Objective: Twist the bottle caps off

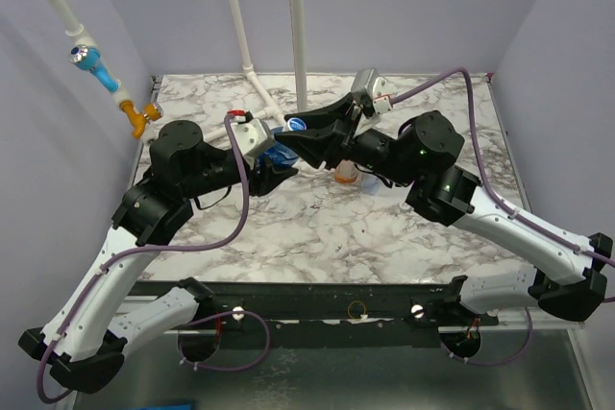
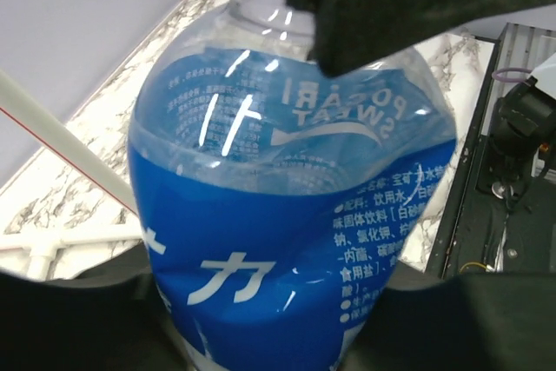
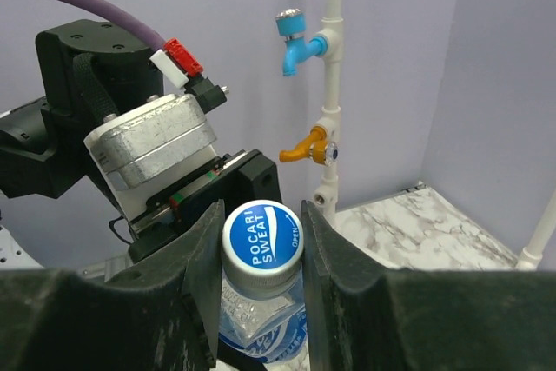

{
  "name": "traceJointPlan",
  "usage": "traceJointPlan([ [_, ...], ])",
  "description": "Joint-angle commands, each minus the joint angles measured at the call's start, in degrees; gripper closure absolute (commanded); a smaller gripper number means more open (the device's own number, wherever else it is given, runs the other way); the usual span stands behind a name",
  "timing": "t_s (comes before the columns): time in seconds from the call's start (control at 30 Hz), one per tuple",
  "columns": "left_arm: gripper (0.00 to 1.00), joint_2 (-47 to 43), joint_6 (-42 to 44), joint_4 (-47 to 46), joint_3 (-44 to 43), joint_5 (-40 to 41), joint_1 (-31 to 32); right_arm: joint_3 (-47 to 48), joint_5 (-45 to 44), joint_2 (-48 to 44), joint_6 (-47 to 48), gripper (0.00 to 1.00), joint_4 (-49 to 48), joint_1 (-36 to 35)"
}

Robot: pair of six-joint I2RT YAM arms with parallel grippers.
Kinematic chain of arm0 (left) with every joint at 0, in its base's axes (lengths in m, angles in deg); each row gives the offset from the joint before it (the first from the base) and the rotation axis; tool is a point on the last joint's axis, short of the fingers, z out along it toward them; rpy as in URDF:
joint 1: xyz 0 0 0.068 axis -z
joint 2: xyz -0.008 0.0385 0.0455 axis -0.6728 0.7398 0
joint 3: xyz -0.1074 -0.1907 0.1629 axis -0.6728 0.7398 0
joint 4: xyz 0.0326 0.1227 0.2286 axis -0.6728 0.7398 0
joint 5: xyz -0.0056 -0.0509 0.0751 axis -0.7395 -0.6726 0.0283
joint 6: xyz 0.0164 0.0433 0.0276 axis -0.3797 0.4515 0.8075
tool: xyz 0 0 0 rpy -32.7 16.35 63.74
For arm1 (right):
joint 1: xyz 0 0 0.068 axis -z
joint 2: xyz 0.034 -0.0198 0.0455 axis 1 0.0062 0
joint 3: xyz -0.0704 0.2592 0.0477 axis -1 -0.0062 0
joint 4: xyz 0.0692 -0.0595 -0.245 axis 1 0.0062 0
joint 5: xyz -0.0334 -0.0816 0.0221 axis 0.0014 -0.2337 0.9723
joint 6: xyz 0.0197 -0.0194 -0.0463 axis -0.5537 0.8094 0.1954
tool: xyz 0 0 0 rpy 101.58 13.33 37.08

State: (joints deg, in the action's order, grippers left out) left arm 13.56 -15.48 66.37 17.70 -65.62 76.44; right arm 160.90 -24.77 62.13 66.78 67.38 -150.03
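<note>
A clear bottle with a blue label (image 2: 287, 241) is squeezed and dented between my left gripper's (image 2: 278, 319) jaws, held above the table. In the top view the bottle (image 1: 282, 154) sits between the two wrists. Its cap (image 3: 261, 239) is white-rimmed with a blue printed top and sits on the neck. My right gripper (image 3: 261, 219) is closed around this cap, one finger (image 3: 200, 258) on each side of it. The right gripper's finger also shows in the left wrist view (image 2: 391, 6). An orange bottle (image 1: 346, 175) stands on the table, partly hidden behind my right arm.
A white pipe with a blue tap (image 1: 91, 60) and an orange valve (image 1: 142, 120) hangs at the back left; the tap also shows in the right wrist view (image 3: 300, 41). Two upright white pipes (image 1: 298, 26) stand at the back of the marble table (image 1: 317, 237).
</note>
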Motion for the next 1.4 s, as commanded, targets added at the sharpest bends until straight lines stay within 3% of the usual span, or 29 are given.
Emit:
traceJointPlan([
  [0.0,0.69,-0.66,0.77,-0.85,0.45,0.27,0.21,0.27,-4.47,0.05,0.22,0.56,-0.35,-0.27],
  [0.03,0.71,-0.63,0.92,-1.42,0.72,1.16,0.21,0.57,-6.55,0.3,-1.0,0.46,-1.13,-0.26],
  [0.1,0.72,-0.86,1.16,-2.75,1.32,2.96,0.21,1.08,-11.23,0.8,-3.1,0.37,-2.56,-0.26],
  [0.3,0.72,-0.95,1.87,-4.81,2.09,6.14,0.21,4.79,-14.08,2.38,-6.89,0.34,-1.67,-0.27],
  [0.47,0.71,-0.61,1.87,-5.69,2.27,7.92,0.21,8.26,-13.93,4.83,-9.28,0.38,2.02,-0.28],
  [0.7,0.71,-0.59,1.1,-6.44,2.23,9.88,0.21,10.32,-14.04,6.3,-11.05,0.54,4.46,-0.27],
  [1.23,0.71,0.38,-0.94,-6.38,1.66,11.83,0.21,8.72,-8.86,6.39,-11.36,0.45,3.76,-0.27],
  [1.3,0.72,0.52,-1.36,-6.36,1.44,11.97,0.21,8.55,-8.86,6.39,-11.32,0.48,3.73,-0.27],
  [1.37,0.72,0.55,-1.63,-6.43,1.4,11.68,0.21,8.3,-8.99,6.36,-11.28,0.57,3.47,-0.32],
])
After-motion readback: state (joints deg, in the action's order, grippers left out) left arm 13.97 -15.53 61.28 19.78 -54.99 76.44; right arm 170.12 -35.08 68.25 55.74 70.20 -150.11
